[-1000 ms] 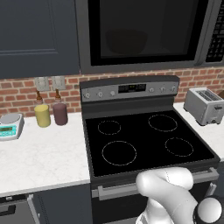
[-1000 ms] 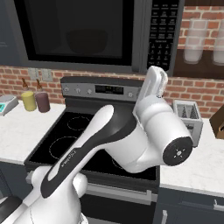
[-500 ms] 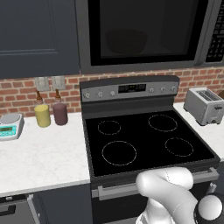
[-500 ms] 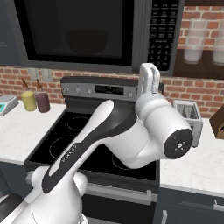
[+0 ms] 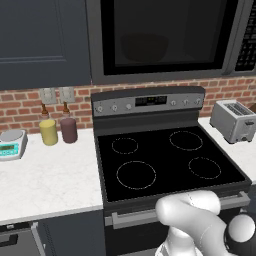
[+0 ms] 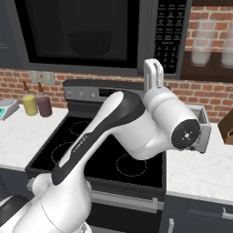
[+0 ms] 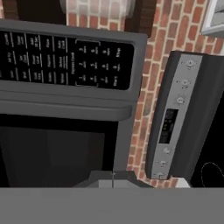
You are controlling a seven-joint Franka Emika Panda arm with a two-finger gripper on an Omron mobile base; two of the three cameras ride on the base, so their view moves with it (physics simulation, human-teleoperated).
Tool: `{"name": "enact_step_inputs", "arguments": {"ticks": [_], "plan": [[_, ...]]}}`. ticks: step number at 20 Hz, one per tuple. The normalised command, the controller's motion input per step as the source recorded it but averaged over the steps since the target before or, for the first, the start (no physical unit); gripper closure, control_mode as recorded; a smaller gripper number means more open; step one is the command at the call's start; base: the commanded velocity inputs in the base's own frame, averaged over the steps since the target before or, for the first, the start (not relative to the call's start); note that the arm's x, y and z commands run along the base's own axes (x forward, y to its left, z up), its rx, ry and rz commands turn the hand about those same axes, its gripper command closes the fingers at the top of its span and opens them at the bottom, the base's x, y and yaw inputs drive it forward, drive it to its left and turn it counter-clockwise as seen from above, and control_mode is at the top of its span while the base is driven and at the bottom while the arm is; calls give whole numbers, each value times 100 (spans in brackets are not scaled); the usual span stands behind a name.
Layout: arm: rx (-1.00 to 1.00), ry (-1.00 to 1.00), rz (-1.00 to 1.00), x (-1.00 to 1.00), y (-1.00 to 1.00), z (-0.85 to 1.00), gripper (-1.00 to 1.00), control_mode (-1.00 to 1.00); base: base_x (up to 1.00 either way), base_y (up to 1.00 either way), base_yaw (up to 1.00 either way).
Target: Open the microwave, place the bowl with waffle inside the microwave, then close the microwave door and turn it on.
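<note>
Step in hand: the door is judged shut and the bowl inside, so starting the oven is taken as what is left.

Microwave (image 6: 91, 34): mounted above the stove (image 5: 165, 160), at 12 o'clock in both base views; a rigid, fixed box, so nothing here is to be lifted.

Microwave door (image 5: 165, 35): seen closed, flush with the frame, with black glass across most of the front.

Bowl (image 6: 90, 42): made out dimly through the glass as a rounded dark shape, mid-window. It is judged stiff, light and not fragile, but it is out of reach behind the door.

Waffle: cannot be made out through the glass.

Keypad (image 7: 65, 59): a strip of small flat buttons, at 10 to 11 o'clock in the rolled hand view and at 1 o'clock of the gripper in the right base view. The labels are too blurred to be read. It is judged hard and smooth; a short, square press with a fingertip is called for, not a grasp.

Gripper (image 6: 154, 75): held upright just below the keypad's lower edge, apart from it; the jaws are closed together with nothing between them.

Risk: a glancing push is likely to slide off the slick panel or land on a neighbouring button.

Bystanders: toaster (image 5: 232, 120) at 3 o'clock of the stove; yellow bottle (image 5: 48, 132) and maroon bottle (image 5: 68, 130) at 9 o'clock.
</note>
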Motion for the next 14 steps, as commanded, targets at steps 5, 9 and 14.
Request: {"name": "enact_step_inputs", "arguments": {"ticks": [5,9,14], "plan": [[-3,0,0,31,-1,4,100,-100,0,0,0],[-2,0,0,25,-4,3,100,-100,0,0,0],[-2,0,0,26,-5,1,100,-100,0,0,0]]}}
